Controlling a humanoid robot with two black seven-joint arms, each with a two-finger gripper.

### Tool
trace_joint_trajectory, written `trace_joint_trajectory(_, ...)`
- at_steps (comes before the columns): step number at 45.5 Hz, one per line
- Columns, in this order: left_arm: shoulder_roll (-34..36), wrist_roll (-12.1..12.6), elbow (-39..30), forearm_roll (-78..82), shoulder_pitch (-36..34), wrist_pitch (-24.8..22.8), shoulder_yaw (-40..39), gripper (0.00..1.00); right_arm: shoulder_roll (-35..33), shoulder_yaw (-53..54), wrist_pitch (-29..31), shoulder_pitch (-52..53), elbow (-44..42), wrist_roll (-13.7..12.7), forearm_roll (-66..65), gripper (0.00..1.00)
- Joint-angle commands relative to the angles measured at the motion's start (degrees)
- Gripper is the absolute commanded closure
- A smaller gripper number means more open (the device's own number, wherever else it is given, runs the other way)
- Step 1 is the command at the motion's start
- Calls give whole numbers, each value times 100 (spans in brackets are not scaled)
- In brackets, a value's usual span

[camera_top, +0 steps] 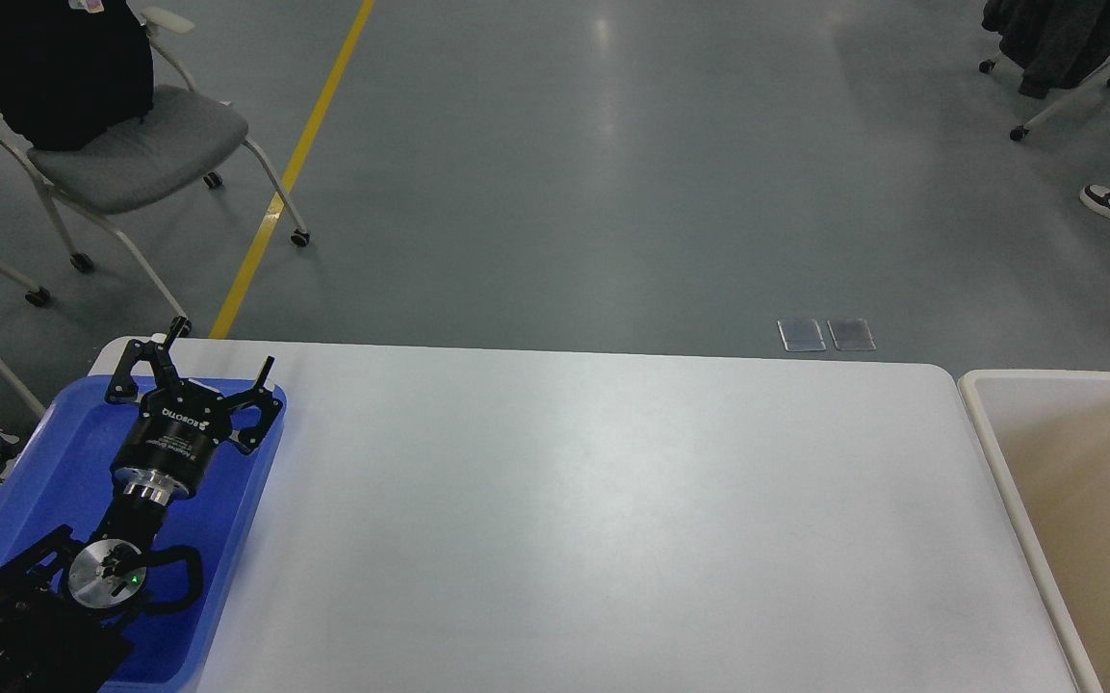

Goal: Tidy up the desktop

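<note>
The left gripper [216, 364] hangs over the far end of the blue plastic tray [25, 481], fingers spread and holding nothing. The large glossy white worktop [593, 520] fills the middle, bare; the cream-coloured bin [983, 423] stands right. Best judged: lift straight up clear of the tray rim before withdrawing. The right arm is out of view.

Open desktop [593, 520] (tray [25, 481] left)

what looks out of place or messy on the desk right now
Nothing stands out. The desktop shows no spill, clutter or damage. The blue tray sits square at its left edge, the cream bin beside its right. The left gripper hangs open over the tray.
</note>
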Motion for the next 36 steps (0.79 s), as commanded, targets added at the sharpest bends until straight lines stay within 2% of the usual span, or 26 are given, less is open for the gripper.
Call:
trace_joint_trajectory(1, -1, 0, 0, 0, 0, -4, 0, 1, 177, 247, 24, -346, -10, -39, 6, 100)
trace_joint_trajectory(17, 7, 0, 0, 0, 0, 5, -9, 1, 317, 247, 32, -417, -1, -12, 6, 100)
trace_joint_trajectory(20, 7, 0, 0, 0, 0, -4, -9, 1, 317, 256, 41, -425, -1, -12, 50, 96)
trace_joint_trajectory(21, -1, 0, 0, 0, 0, -4, 0, 1, 309, 256, 59, -425, -1, -12, 93, 91)
trace_joint_trajectory(22, 7, 0, 0, 0, 0, -4, -9, 1, 309, 256, 111, -425, -1, -12, 146, 80)
trace_joint_trajectory(23, -1, 0, 0, 0, 0, -4, -9, 1, 309, 256, 164, -425, -1, -12, 207, 65)
trace_joint_trajectory(24, 7, 0, 0, 0, 0, -4, -9, 1, 300, 256, 225, -425, -1, -12, 260, 47)
trace_joint_trajectory(25, -1, 0, 0, 0, 0, -4, -9, 1, 291, 247, 278, -425, -1, -3, 304, 18)
trace_joint_trajectory(26, -1, 0, 0, 0, 0, -4, -9, 1, 291, 239, 331, -434, -10, -3, 331, 0)
trace_joint_trajectory(36, 7, 0, 0, 0, 0, -4, 0, 1, 282, 247, 393, -443, -19, 14, 357, 0)
